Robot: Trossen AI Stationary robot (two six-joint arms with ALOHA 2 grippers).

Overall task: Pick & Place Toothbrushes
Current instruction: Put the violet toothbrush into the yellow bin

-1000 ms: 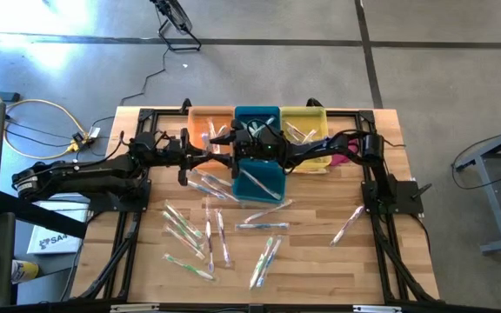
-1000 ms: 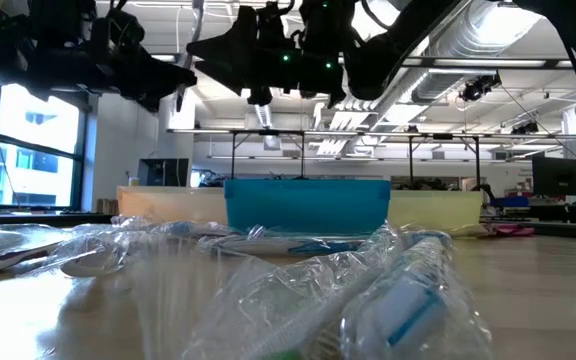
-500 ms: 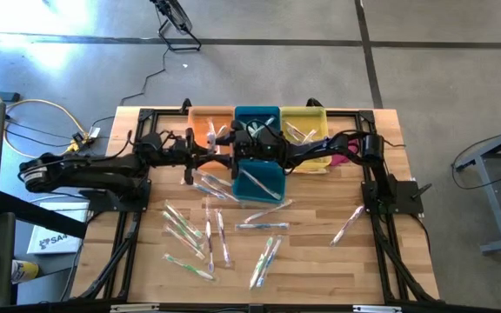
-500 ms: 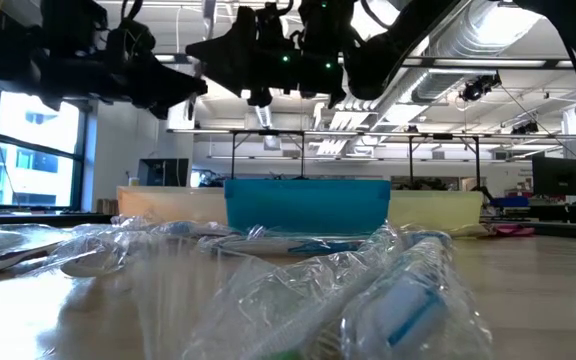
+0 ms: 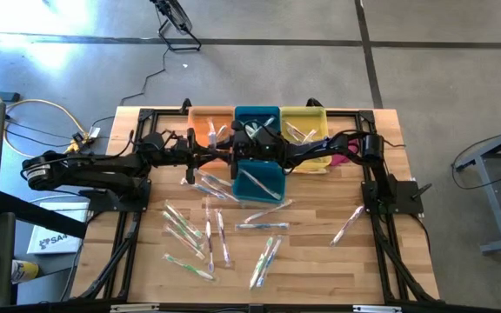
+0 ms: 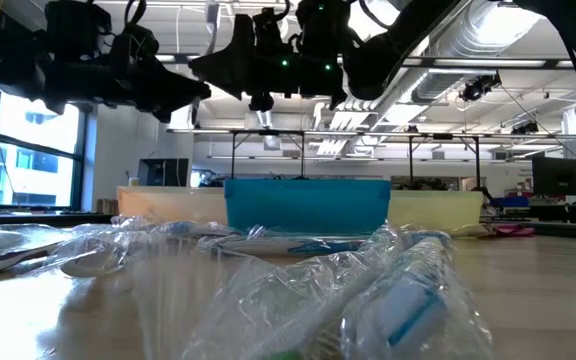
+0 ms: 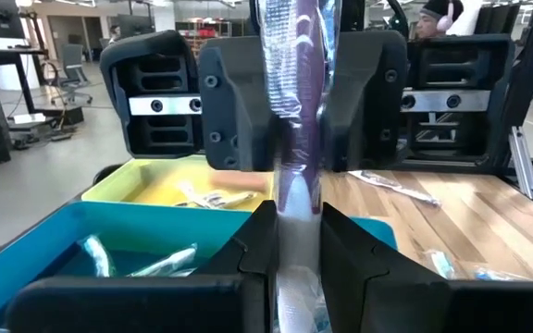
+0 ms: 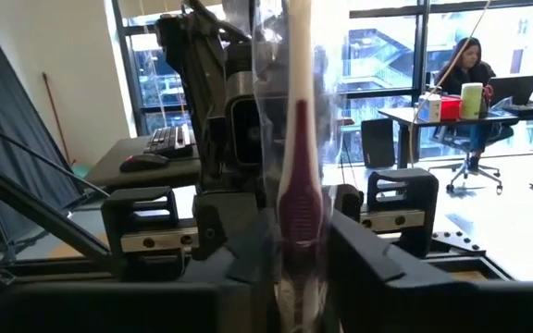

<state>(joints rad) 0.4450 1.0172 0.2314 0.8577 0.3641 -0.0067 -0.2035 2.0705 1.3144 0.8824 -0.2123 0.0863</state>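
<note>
Two grippers meet nose to nose above the far middle of the bench (image 5: pixel 320 217), over the orange bin (image 5: pixel 205 123) and the blue bin (image 5: pixel 256 120). One wrapped toothbrush (image 7: pixel 294 102) with a purple handle stands upright between them. The left gripper (image 7: pixel 294 250) has its fingers clamped on the toothbrush's lower part. The right gripper (image 8: pixel 296 268) has its fingers closed on the same toothbrush, whose white neck rises above them. A yellow bin (image 5: pixel 307 122) sits to the right of the blue one, and a second blue bin (image 5: pixel 259 178) sits nearer. Other toothbrushes (image 5: pixel 207 235) lie scattered across the near half of the bench, one (image 5: pixel 348 223) well apart to the right.
</note>
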